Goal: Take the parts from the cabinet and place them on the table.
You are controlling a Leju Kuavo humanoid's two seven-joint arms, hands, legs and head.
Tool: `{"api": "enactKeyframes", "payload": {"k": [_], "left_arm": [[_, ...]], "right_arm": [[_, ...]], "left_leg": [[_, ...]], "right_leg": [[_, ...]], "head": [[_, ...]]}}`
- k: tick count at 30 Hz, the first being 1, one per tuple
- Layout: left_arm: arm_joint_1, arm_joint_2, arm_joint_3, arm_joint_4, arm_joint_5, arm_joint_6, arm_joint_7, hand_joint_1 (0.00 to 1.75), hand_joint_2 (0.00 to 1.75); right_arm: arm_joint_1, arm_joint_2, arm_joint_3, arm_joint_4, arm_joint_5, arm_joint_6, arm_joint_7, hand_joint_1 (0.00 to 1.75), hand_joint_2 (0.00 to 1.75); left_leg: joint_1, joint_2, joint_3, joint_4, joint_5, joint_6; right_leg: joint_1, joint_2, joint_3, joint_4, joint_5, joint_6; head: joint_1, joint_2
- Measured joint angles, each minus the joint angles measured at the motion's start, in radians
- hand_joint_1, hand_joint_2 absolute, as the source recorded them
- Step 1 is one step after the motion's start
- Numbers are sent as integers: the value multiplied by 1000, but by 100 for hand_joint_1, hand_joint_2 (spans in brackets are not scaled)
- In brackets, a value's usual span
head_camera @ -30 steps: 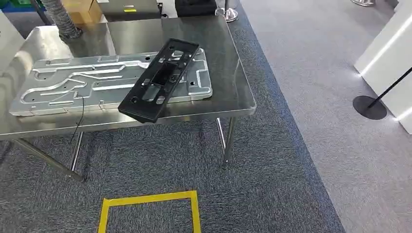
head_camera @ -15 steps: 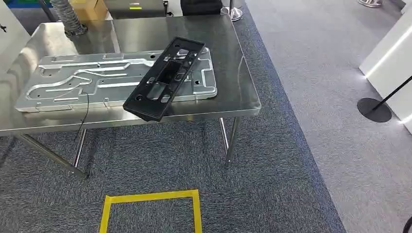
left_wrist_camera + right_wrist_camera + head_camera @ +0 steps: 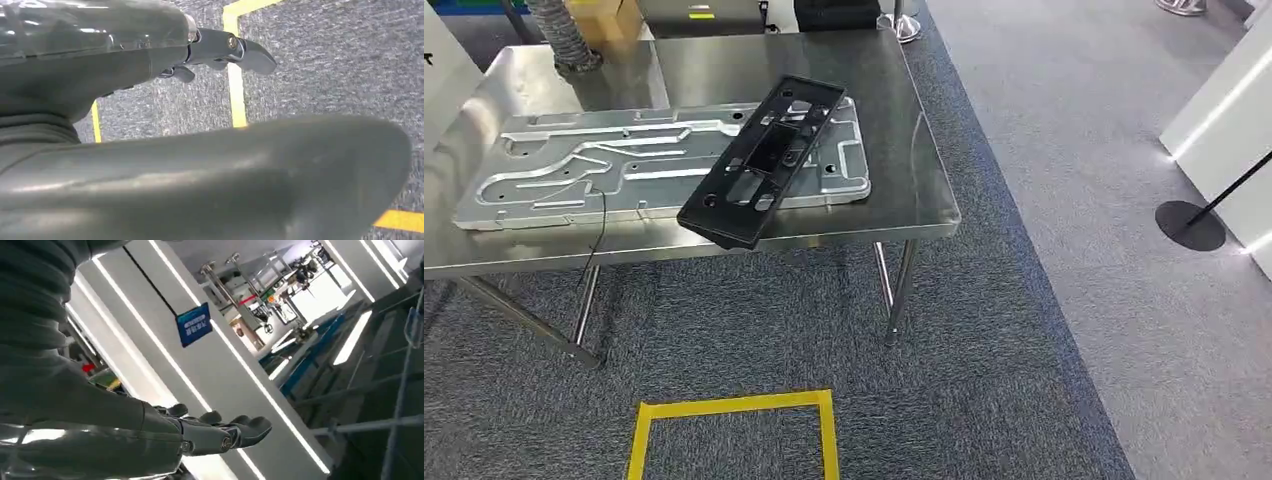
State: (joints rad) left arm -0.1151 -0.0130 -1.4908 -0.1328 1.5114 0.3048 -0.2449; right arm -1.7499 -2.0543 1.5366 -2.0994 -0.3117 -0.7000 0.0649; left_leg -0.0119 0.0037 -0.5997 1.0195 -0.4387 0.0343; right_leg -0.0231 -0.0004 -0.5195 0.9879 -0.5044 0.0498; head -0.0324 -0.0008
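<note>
Barely anything is changing from half a second ago: the whole head picture is sitting a touch differently, which is the camera settling, and the things on the table are keeping their places.

Lying on the steel table (image 3: pixel 894 215), the black part (image 3: pixel 762 162) is resting on top of the big silver plate (image 3: pixel 574 170). Its long axis is running from about seven o'clock, where its near end is reaching close to the table's front edge, up to about one o'clock, where its far end is sitting over the plate's right portion. It is lying flat, slotted face up.

On the grey carpet, at six o'clock from the table, a square of yellow tape (image 3: pixel 734 407) is marking the floor.

The left hand (image 3: pixel 220 50) is hanging over the carpet and the tape, fingers loosely apart and touching nothing. The right hand (image 3: pixel 220 432) is reaching out in open air in front of a white pillar (image 3: pixel 235 370) with a blue sign (image 3: pixel 194 324), fingers spread and gently curved, holding nothing.
</note>
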Motion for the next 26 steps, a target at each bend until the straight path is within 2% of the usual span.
{"api": "enactKeyframes", "payload": {"k": [1, 3, 4, 5, 6, 7, 8, 9, 10, 11, 12, 13, 14, 15, 16, 17, 18, 19, 20, 21, 23, 25, 26], "left_arm": [[0, 0, 0, 0, -3, -6, -8, 0, 0], [1, -2, -1, 0, -5, -10, -23, 0, 0], [1, -3, -2, 0, -5, -13, -32, 0, 0], [6, -2, -2, 0, -6, -14, -41, 0, 0], [9, -4, -4, 0, -9, -15, -43, 0, 0], [-1, -7, -6, 0, -11, -15, -45, 0, 0], [-20, -11, -8, 0, -14, -16, -47, 0, 0], [-33, -13, -11, -1, -16, -19, -47, 0, 0], [-47, -21, -14, -2, -16, -18, -50, 0, 0], [-49, -28, -16, -3, -16, -18, -50, 0, 0], [-37, -28, -20, -4, -16, -16, -49, 0, 0], [-25, -28, -23, -4, -17, -15, -47, 0, 0], [-4, -24, -27, -3, -20, -15, -44, 0, 0], [15, -16, -30, -1, -23, -12, -39, 0, 0], [28, -16, -32, -1, -27, -13, -37, 0, 0], [35, -17, -34, -1, -29, -13, -34, 0, 0], [41, -21, -36, -1, -31, -13, -31, 0, 0], [43, -24, -37, -1, -31, -14, -29, 0, 0], [42, -26, -39, -2, -34, -14, -28, 0, 0], [39, -29, -42, -2, -36, -14, -28, 0, 0], [34, -31, -47, -2, -36, -11, -24, 0, 0], [26, -31, -52, -2, -37, -5, -19, 0, 0], [21, -31, -54, -2, -37, -4, -19, 0, 0]], "right_arm": [[52, -2, -2, 92, -157, 0, -118, 0, 175], [156, -7, 0, 250, -435, -1, -297, 0, 175], [249, 10, -1, 334, -569, -1, -408, 0, 175], [431, 86, -12, 445, -685, 13, -539, 0, 175], [678, 241, -54, 586, -776, 44, -633, 0, 175], [909, 416, -122, 679, -806, 76, -676, 0, 175], [1066, 567, -198, 758, -781, 155, -673, 0, 175], [1178, 696, -286, 848, -708, 258, -669, 0, 175], [1281, 821, -391, 915, -563, 328, -678, 0, 175], [1352, 875, -483, 961, -422, 341, -678, 0, 175], [1413, 939, -665, 1027, -162, 352, -663, 0, 175], [1467, 986, -839, 1072, 84, 366, -645, 0, 175], [1501, 1020, -1037, 1127, 346, 383, -621, 0, 175], [1527, 1088, -1312, 1196, 650, 401, -610, 0, 175], [1542, 1137, -1538, 1255, 853, 410, -608, 0, 175], [1552, 1185, -1741, 1316, 1003, 415, -607, 0, 175], [1556, 1239, -1946, 1380, 1112, 411, -612, 0, 175], [1566, 1287, -2130, 1429, 1162, 404, -621, 0, 175], [1578, 1325, -2275, 1466, 1145, 400, -629, 0, 175], [1597, 1358, -2384, 1500, 1087, 401, -628, 0, 175], [1612, 1423, -2549, 1576, 873, 410, -601, 0, 175], [1630, 1477, -2626, 1631, 769, 410, -566, 0, 175], [1640, 1510, -2630, 1659, 755, 408, -547, 0, 175]], "left_leg": [[0, -1, 0, 1, 0, 1], [0, -5, -5, 1, 0, 6], [-3, -10, -12, 1, 2, 7], [-11, -9, -18, -1, 1, 5], [-6, 20, -14, 7, 0, 5], [9, 33, -10, 11, -7, 2], [22, 32, -9, 12, -9, -1], [22, 17, -11, 13, -7, 4], [11, -13, -12, 17, -4, 8], [-5, -49, -22, 13, 8, 20], [-9, -83, -19, 13, 27, 20], [-14, -117, -24, 11, 38, 18], [-14, -138, -33, 8, 45, 17], [-11, -151, -36, 4, 50, 20], [-11, -161, -37, 2, 53, 19], [-11, -164, -39, -1, 56, 19], [-9, -165, -40, -4, 55, 19], [-5, -162, -39, -4, 51, 15], [-3, -153, -40, -4, 47, 15], [-3, -139, -38, -3, 41, 15], [-6, -105, -33, -4, 32, 15], [-7, -67, -25, -4, 21, 14], [-7, -49, -20, -4, 16, 14]], "right_leg": [[0, -1, 1, 0, 0, 1], [0, -6, 1, 0, 0, 3], [-1, -10, 2, 2, 0, 3], [-1, -7, 3, 6, 0, 2], [5, 23, 0, 9, 11, 5], [17, 38, 5, 3, 16, 2], [33, 35, 16, -5, 18, 1], [32, 17, 19, -6, 16, 0], [16, -10, 13, 0, 12, 5], [3, -45, 15, 10, -4, 17], [-8, -82, 10, 13, -4, 17], [-14, -118, 5, 12, -6, 21], [-12, -142, 5, 8, -7, 22], [-19, -158, 4, 4, -7, 21], [-17, -167, 4, 0, -7, 22], [-17, -172, 5, -4, -7, 21], [-14, -172, 9, -6, -7, 21], [-10, -165, 11, -8, -5, 18], [-8, -153, 13, -10, -4, 17], [-8, -135, 11, -10, -4, 18], [-8, -100, 8, -9, -1, 17], [-7, -61, 4, -9, 3, 15], [-6, -45, 3, -10, 3, 14]], "head": [[0, 0], [0, 0], [0, 0], [0, 0], [-1, 0], [-5, 0], [-2, 0], [1, 0], [2, 0], [2, 0], [0, 0], [0, 0], [1, 0], [0, 0], [0, 0], [0, 0], [0, 0], [0, 0], [0, 0], [0, 0], [0, 0], [0, 0], [0, 0]]}}
